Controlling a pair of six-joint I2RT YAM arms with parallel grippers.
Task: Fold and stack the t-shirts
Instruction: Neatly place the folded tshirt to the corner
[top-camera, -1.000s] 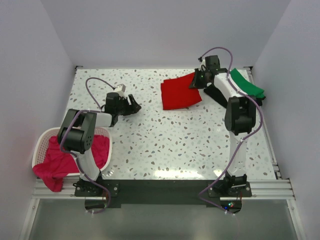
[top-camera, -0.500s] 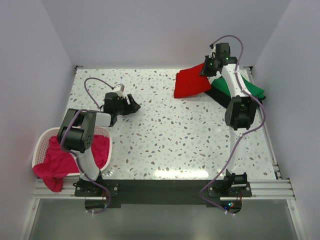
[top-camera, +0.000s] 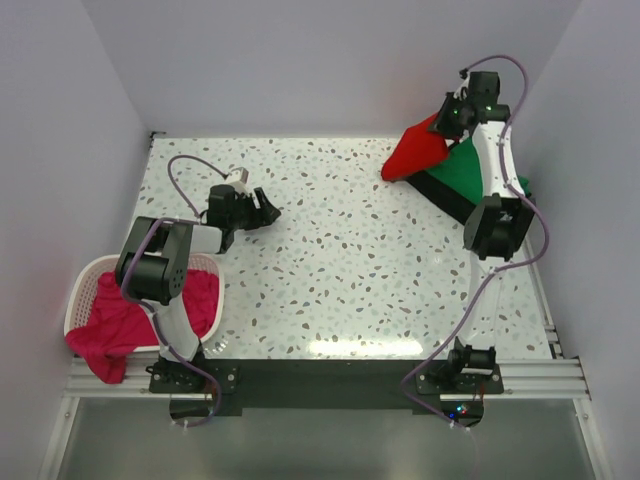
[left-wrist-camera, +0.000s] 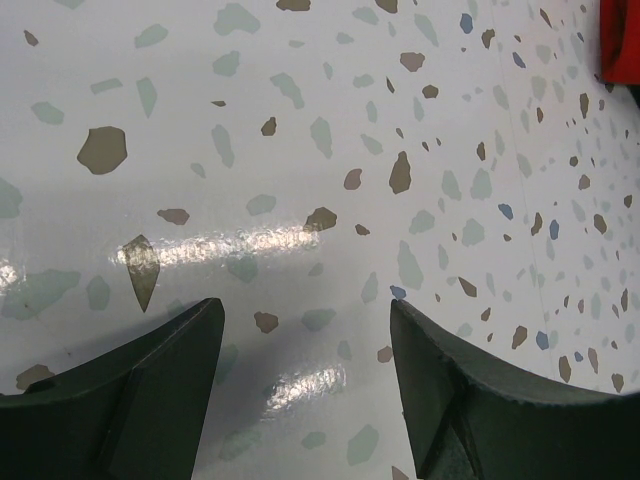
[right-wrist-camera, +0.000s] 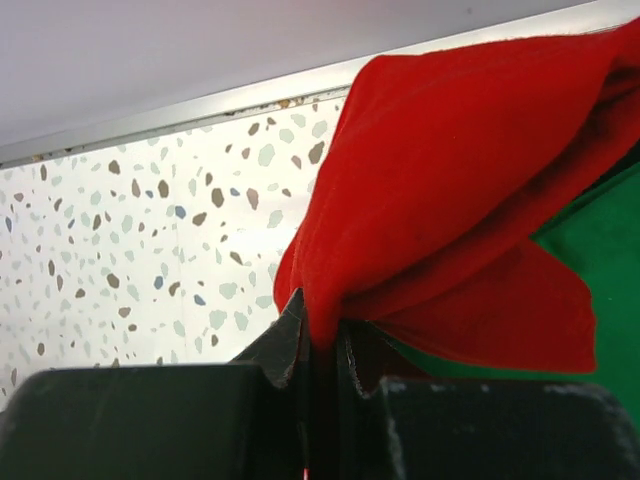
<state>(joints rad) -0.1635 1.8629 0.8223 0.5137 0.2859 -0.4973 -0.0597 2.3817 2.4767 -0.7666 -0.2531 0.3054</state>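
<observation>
a: what does the desk look like?
b: the glossy speckled desk top (top-camera: 340, 260) is white, flecked with grey, brown, pale green and a few blue chips.
a: and the cloth at the far right corner?
b: a bright red soft cloth t-shirt (top-camera: 418, 153), plain, no print. the flat green cloth t-shirt (top-camera: 480, 175) is plain too, with a black cloth strip (top-camera: 445, 198) showing at its left.
a: near left corner?
b: a plain magenta-pink cloth t-shirt (top-camera: 115, 325) in a white plastic lattice basket (top-camera: 80, 290).
a: the arms?
b: left robot arm (top-camera: 160, 268) and right robot arm (top-camera: 492, 150) are white and black, with purple cables.
</observation>
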